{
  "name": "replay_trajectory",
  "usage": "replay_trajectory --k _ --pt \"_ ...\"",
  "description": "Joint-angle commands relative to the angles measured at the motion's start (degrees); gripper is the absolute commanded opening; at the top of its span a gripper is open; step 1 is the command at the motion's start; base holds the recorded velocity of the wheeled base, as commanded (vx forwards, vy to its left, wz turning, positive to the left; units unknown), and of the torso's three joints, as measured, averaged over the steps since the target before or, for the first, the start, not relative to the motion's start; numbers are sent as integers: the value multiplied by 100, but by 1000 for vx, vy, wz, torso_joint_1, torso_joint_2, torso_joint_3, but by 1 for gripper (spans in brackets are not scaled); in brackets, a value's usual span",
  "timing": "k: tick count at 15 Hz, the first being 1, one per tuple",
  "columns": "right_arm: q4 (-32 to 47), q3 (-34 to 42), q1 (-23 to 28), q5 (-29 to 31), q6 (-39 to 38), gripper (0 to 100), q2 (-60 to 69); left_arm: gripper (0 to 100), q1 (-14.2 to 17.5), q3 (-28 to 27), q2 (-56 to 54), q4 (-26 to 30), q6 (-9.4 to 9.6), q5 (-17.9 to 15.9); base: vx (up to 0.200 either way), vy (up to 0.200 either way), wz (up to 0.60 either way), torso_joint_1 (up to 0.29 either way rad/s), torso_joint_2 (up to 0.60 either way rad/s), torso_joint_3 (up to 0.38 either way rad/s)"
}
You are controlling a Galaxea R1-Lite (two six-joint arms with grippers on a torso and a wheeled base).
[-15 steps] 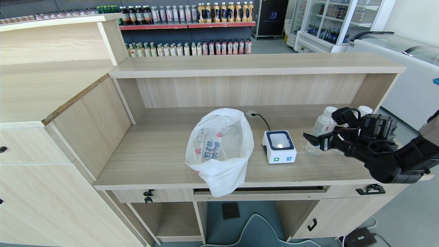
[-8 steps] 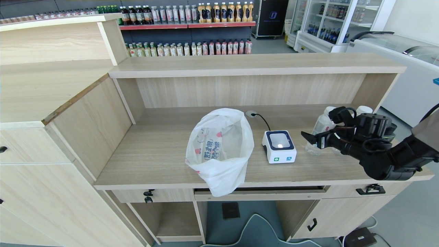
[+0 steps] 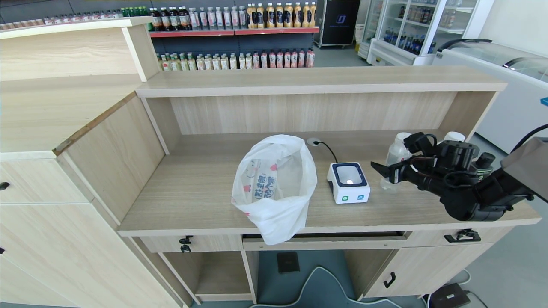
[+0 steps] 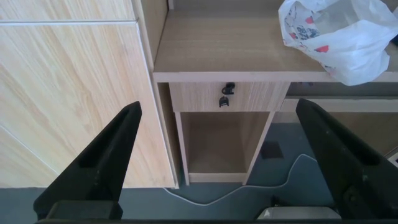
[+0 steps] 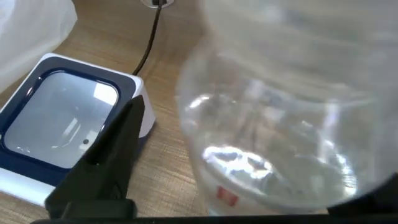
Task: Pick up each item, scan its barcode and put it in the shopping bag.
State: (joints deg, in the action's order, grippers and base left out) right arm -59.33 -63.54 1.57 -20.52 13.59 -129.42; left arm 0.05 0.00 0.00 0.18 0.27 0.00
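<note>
Step in hand: pick-up of 1st item. R gripper (image 3: 391, 152) was spread wide, jaws either side of the water bottle (image 3: 397, 149), which stood on the counter (image 3: 192, 201) just right of the scanner (image 3: 348, 182). No squeeze yet, by my read.

Next - close on bottle, lift, turn label to scanner window, then to shopping bag (image 3: 274, 184) further left.

L gripper (image 4: 217, 106) wide, empty - low by the cupboard.

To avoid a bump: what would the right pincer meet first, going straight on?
Most likely the water bottle, standing just before the open right pincer; the scanner sits to the side.
</note>
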Motion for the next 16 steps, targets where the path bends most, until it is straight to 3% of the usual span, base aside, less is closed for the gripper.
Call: replay_trajectory --k 1,12,16 --pt "9 -97 1 -14 3 0 -57 100 4 0 0 -1 0 0 0 0 0 0 0 0" --pt "370 34 54 30 -102 0 206 100 4 0 0 -1 0 0 0 0 0 0 0 0" --pt "2215 -361 36 13 -1298 0 1639 100 13 0 0 -1 0 0 0 0 0 0 0 0"
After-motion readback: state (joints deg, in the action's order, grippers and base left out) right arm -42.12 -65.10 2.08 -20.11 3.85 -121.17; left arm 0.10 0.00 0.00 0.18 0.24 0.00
